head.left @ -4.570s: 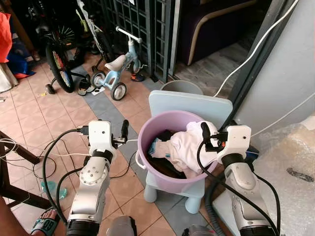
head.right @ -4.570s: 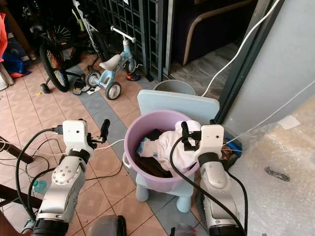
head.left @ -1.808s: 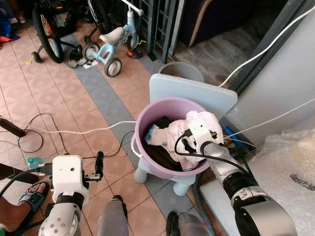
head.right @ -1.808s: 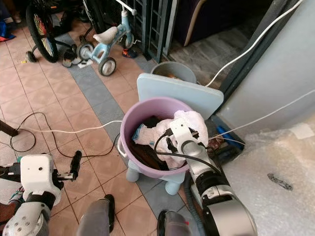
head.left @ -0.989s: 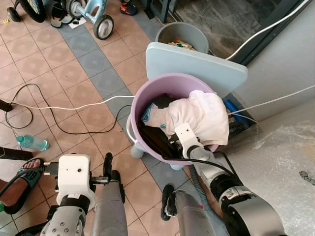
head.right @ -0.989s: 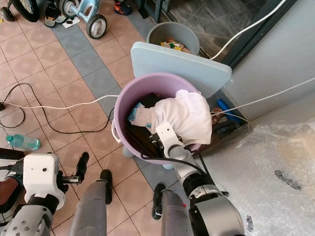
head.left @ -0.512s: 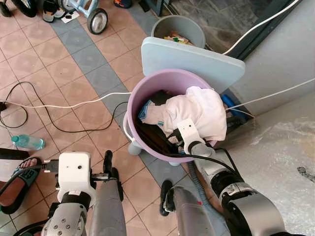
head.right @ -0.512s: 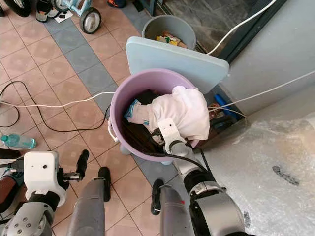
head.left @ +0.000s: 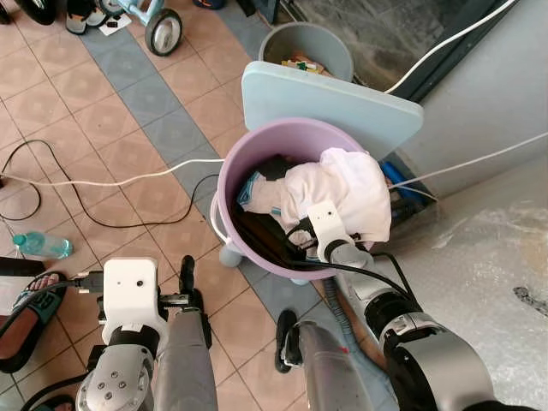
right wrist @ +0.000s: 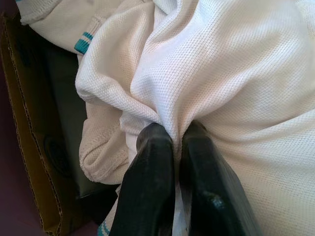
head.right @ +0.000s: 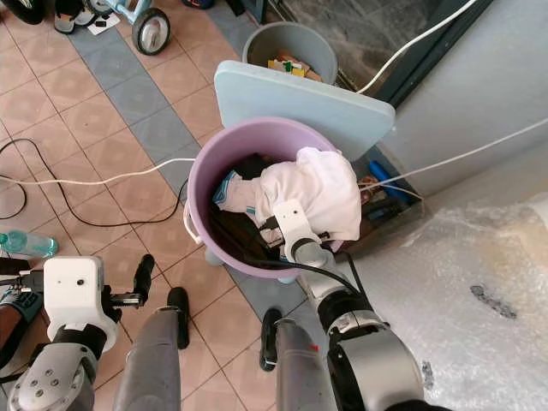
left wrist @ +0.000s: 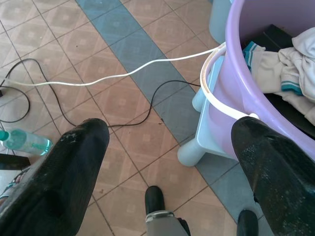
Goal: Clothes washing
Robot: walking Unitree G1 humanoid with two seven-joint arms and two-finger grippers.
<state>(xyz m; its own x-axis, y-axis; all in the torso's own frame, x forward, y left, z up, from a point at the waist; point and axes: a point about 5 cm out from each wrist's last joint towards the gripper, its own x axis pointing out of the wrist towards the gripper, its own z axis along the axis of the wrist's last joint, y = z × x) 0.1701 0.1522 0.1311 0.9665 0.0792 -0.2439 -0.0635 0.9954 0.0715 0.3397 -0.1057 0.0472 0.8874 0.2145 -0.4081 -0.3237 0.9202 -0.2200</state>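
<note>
Since the earlier frames, both arms had dropped. Left gripper point(left wrist: 167, 162), fingers wide, idle above floor beside purple tub point(head.left: 229, 180). Right gripper point(right wrist: 173, 142) pinched white shirt point(head.right: 321, 193) atop tub. Thin fold could slip; lifting might drag tub off stool point(head.left: 325, 98).
</note>
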